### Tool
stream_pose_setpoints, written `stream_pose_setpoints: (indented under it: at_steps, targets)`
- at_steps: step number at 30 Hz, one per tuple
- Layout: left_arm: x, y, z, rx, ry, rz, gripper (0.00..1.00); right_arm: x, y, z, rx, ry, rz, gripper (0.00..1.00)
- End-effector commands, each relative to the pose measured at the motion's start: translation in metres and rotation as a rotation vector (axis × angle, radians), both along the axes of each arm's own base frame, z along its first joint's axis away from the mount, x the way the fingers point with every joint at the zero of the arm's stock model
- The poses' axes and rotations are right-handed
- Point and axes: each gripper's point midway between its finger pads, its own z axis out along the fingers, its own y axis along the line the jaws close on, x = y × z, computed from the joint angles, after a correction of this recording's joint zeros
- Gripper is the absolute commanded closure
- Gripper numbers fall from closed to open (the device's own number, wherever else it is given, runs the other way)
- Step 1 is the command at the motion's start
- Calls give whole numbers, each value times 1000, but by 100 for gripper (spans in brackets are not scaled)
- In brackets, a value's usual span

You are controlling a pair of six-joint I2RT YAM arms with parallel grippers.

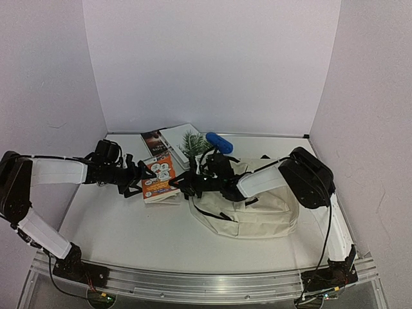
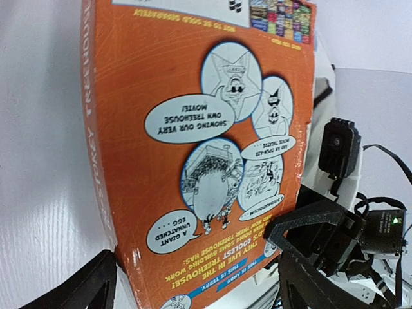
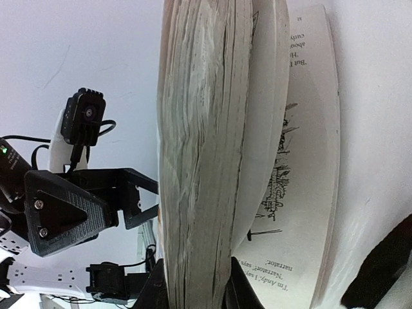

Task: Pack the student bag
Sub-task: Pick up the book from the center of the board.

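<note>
Bag lies flat on the table, its long axis running left to right and its mouth facing left. Just left of that mouth, an orange book sits between the claws.

Left wrist view: the left claw is spread, straddling the book's cover.

Right wrist view: the right claw pinches the book's pages.
</note>
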Motion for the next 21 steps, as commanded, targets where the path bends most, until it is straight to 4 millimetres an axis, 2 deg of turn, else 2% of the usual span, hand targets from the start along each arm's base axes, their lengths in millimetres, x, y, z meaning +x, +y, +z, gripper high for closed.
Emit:
stream_pose_setpoints:
  at_steps: [1, 4, 12, 16, 21]
  targets:
    - [5, -8, 66, -73, -202, -43, 11, -32, 6, 132, 275, -193, 108, 100]
    - [5, -5, 86, -64, -248, -42, 9, -39, -3, 158, 323, -223, 103, 100]
    - [2, 13, 129, -27, -333, 32, 4, -48, -22, 212, 401, -314, 70, 100]
    - [-4, 7, 156, -79, -393, -14, 1, -54, -27, 231, 431, -351, 80, 100]
    - [-10, -5, 174, -150, -423, -86, 1, -63, -33, 253, 478, -400, 103, 100]
